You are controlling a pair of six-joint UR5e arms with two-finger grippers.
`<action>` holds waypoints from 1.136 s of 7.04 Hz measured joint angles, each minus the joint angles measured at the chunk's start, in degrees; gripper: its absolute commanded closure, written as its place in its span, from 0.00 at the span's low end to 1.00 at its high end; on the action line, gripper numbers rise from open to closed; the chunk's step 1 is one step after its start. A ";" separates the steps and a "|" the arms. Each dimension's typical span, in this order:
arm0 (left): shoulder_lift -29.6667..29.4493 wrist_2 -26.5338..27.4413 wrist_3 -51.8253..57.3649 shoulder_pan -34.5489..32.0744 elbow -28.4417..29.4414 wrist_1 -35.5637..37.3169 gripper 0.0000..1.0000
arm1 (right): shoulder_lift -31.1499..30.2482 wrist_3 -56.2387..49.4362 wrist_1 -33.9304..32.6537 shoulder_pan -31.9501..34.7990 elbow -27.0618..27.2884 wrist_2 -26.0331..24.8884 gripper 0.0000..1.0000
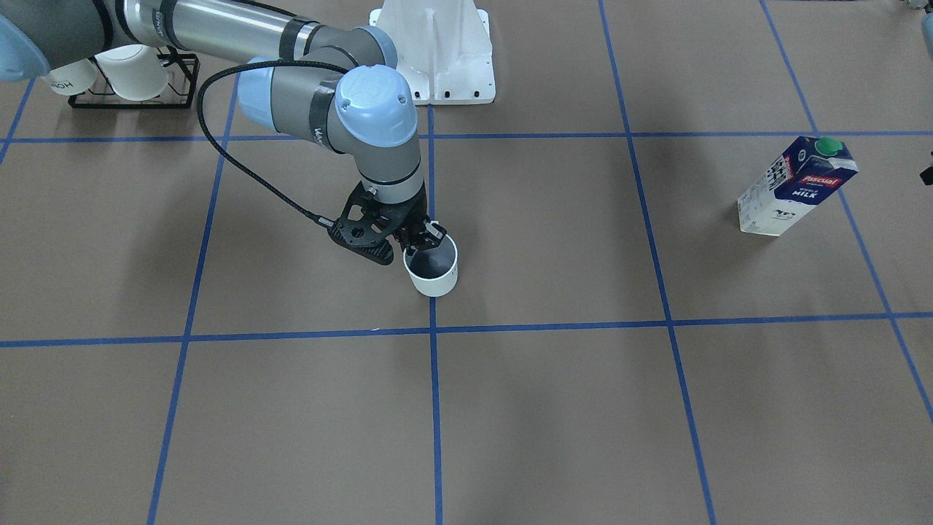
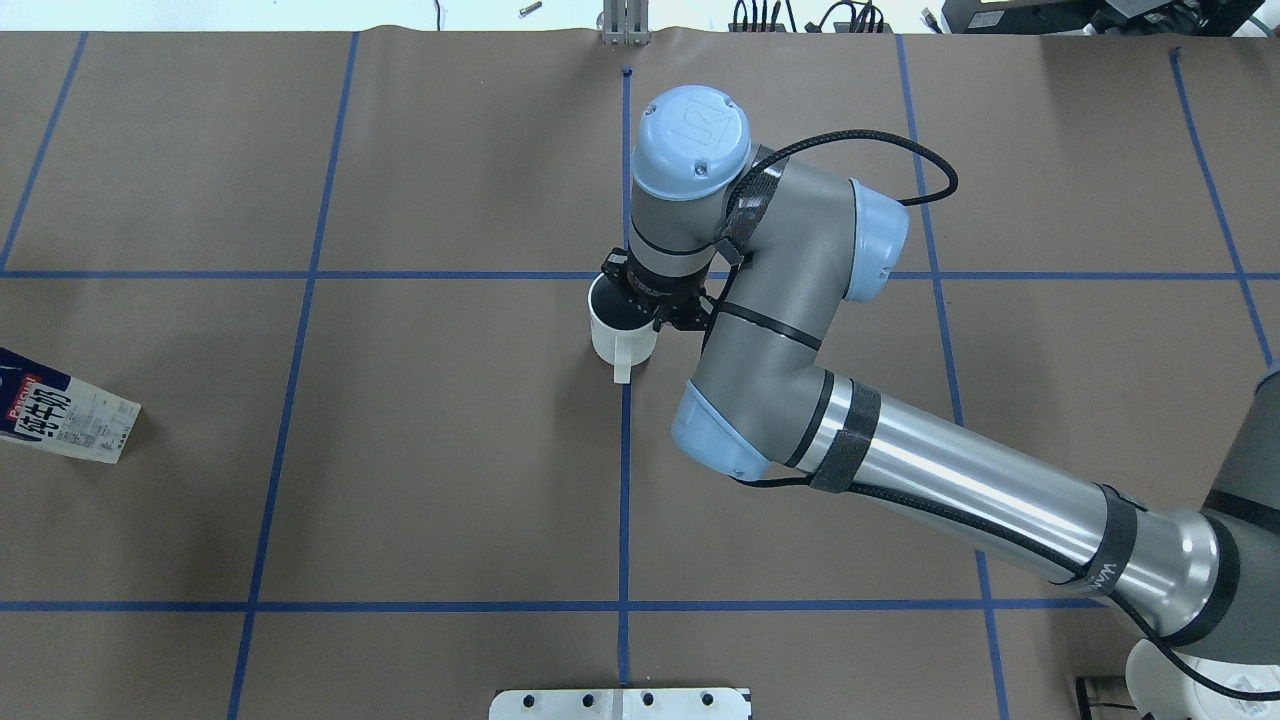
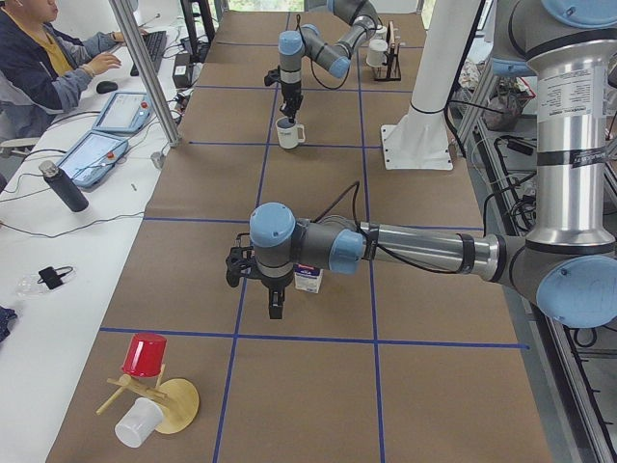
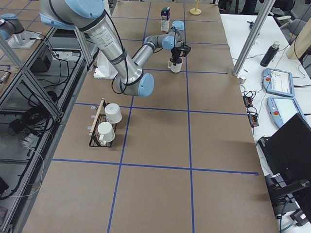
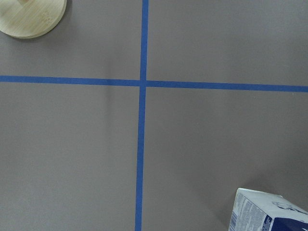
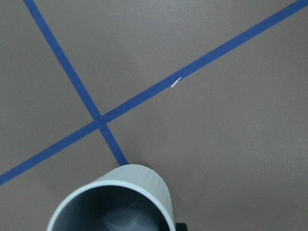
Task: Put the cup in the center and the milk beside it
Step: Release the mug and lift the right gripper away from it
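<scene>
The plain white cup (image 1: 433, 271), dark grey inside, stands on the vertical blue line of the center squares (image 1: 539, 233). It also shows in the overhead view (image 2: 618, 334), its handle toward the robot, and in the right wrist view (image 6: 115, 199). My right gripper (image 1: 420, 239) is shut on the cup's rim, one finger inside. The milk carton (image 1: 796, 186) stands upright far to the robot's left, at the overhead view's left edge (image 2: 62, 412). My left gripper (image 3: 267, 285) hangs just beside the carton (image 3: 308, 279); I cannot tell whether it is open or shut.
A black wire rack with white mugs (image 1: 125, 74) stands near the right arm's base. The white robot pedestal (image 1: 437, 51) is behind the cup. A red cup (image 3: 145, 355), a white cup (image 3: 140, 422) and a wooden stand (image 5: 31, 17) lie beyond the carton.
</scene>
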 measured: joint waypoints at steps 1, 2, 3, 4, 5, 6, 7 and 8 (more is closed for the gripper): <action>-0.08 0.00 0.00 0.00 -0.03 0.00 0.02 | 0.06 -0.06 0.02 -0.02 0.01 0.00 0.00; -0.16 0.00 0.00 0.00 -0.04 0.00 0.02 | 0.13 -0.08 0.06 -0.03 0.10 0.00 0.00; -0.25 -0.02 0.00 0.00 -0.10 0.00 0.02 | 0.20 -0.18 0.08 -0.02 0.34 0.00 0.00; -0.40 -0.08 -0.02 0.00 -0.16 0.04 0.03 | 0.21 -0.37 0.07 0.17 1.05 0.11 0.00; -0.87 -0.16 -0.35 0.06 -0.40 0.18 0.03 | 0.00 -0.57 -0.06 0.92 2.49 0.60 0.00; -1.83 -0.22 -3.17 0.26 -1.10 0.35 0.02 | -1.09 -0.77 -0.30 2.35 4.72 1.57 0.00; -3.00 -0.23 -10.59 1.38 -2.31 0.42 0.02 | -4.61 -2.01 -0.44 4.18 8.98 2.58 0.00; -3.67 -0.16 -20.70 3.91 -3.88 0.31 0.02 | -10.17 -5.26 -0.52 6.11 14.71 3.18 0.00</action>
